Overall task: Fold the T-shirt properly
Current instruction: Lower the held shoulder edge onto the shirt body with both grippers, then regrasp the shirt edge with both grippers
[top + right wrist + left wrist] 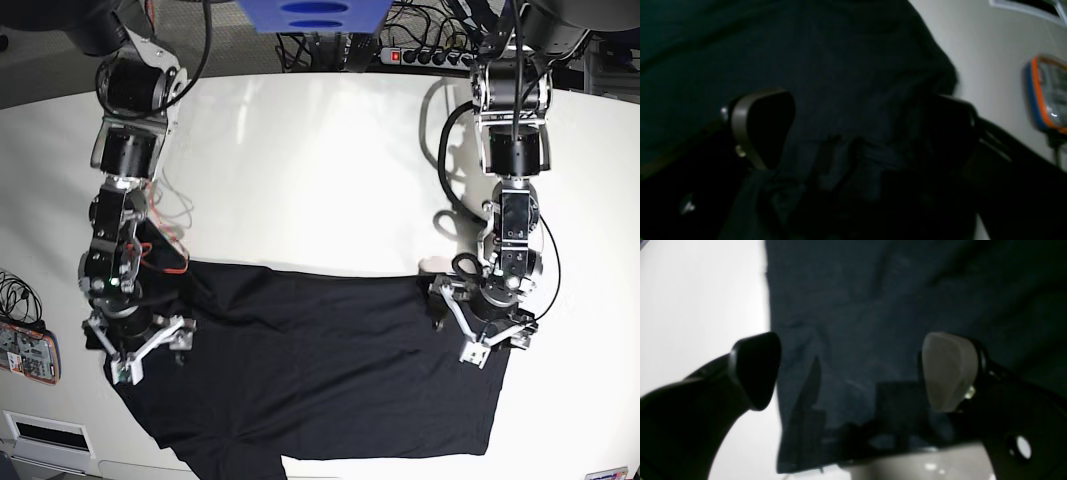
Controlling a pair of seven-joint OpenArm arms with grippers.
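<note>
The black T-shirt (pixel 320 370) lies spread on the white table (pixel 300 170), its upper edge running between the two arms. My left gripper (pixel 488 335) hangs over the shirt's right edge. In the left wrist view the left gripper (pixel 851 371) stands open, one finger (pixel 755 370) over bare table and the grey pad (pixel 948 371) over the T-shirt (pixel 873 313). My right gripper (pixel 140 350) is at the shirt's left edge. The right gripper (pixel 857 128) is open too, with bunched cloth of the T-shirt (pixel 846 66) lying between its spread fingers.
An orange-and-blue device (pixel 28 350) (pixel 1045 95) with cables lies at the table's left edge. A power strip (pixel 430 57) and cables run behind the far edge. A blue object (pixel 312 15) sits at the top centre.
</note>
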